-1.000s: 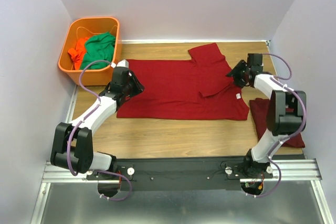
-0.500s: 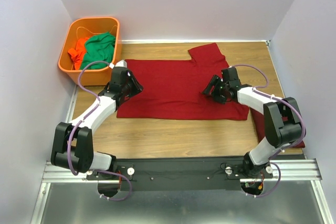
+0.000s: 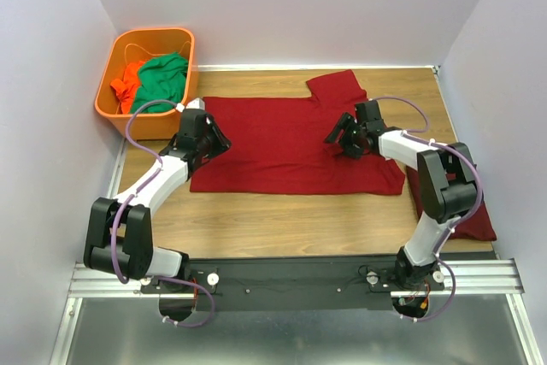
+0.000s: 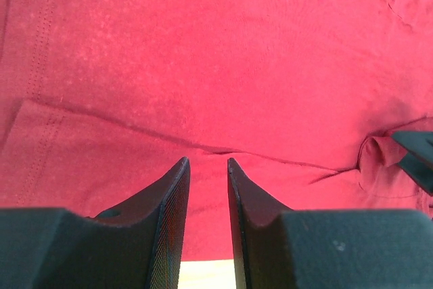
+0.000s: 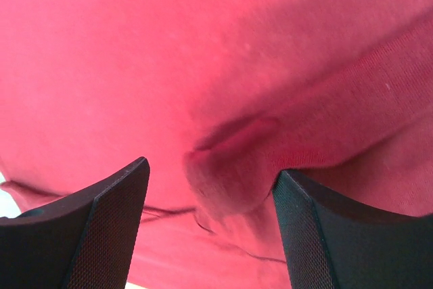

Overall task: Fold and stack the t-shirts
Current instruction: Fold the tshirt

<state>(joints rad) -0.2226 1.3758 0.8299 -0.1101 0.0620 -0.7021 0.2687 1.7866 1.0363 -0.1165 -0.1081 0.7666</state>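
Note:
A maroon t-shirt (image 3: pixel 282 138) lies spread flat on the wooden table, one sleeve pointing to the far side. My left gripper (image 3: pixel 214 138) rests over its left edge. In the left wrist view (image 4: pixel 208 160) the jaws stand only narrowly apart over the cloth (image 4: pixel 203 52), with nothing pinched. My right gripper (image 3: pixel 339 138) is over the shirt's right part. In the right wrist view (image 5: pixel 211 167) it is wide open astride a small raised bunch of cloth (image 5: pixel 233 160). A second maroon t-shirt (image 3: pixel 479 224) lies folded at the right edge, partly hidden by the right arm.
An orange basket (image 3: pixel 115 108) stands at the back left, holding a green garment (image 3: pixel 164 79) and a bright orange garment (image 3: pixel 128 79). White walls close in the table on three sides. The arms' base rail (image 3: pixel 291 275) runs along the near edge.
My right gripper has moved left from the shirt's right edge onto its body. The folded flap and white label seen earlier no longer show. The left arm has not moved.

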